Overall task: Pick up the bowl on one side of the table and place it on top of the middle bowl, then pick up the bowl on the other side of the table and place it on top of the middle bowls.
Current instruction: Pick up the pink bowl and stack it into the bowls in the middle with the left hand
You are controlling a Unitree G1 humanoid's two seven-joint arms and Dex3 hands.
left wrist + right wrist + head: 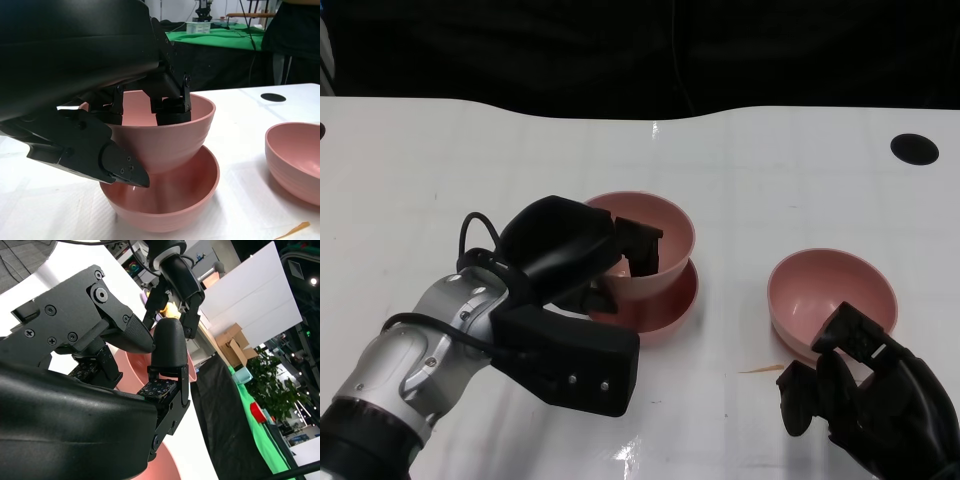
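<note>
Left hand nearest me, gripped ribbed pink plastic bowl by rim, held just above middle pink bowl: first stacking nearly done, I judged. Right hand, fingers apart, empty, hovered near right-side pink bowl; second remained.

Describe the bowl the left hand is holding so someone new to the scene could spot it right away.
On the white table, find the two pink bowls one above the other near the middle. The held bowl is the upper one, tilted above the lower bowl, with the left hand fingers hooked over its rim. The lone bowl to the right sits flat.
</note>
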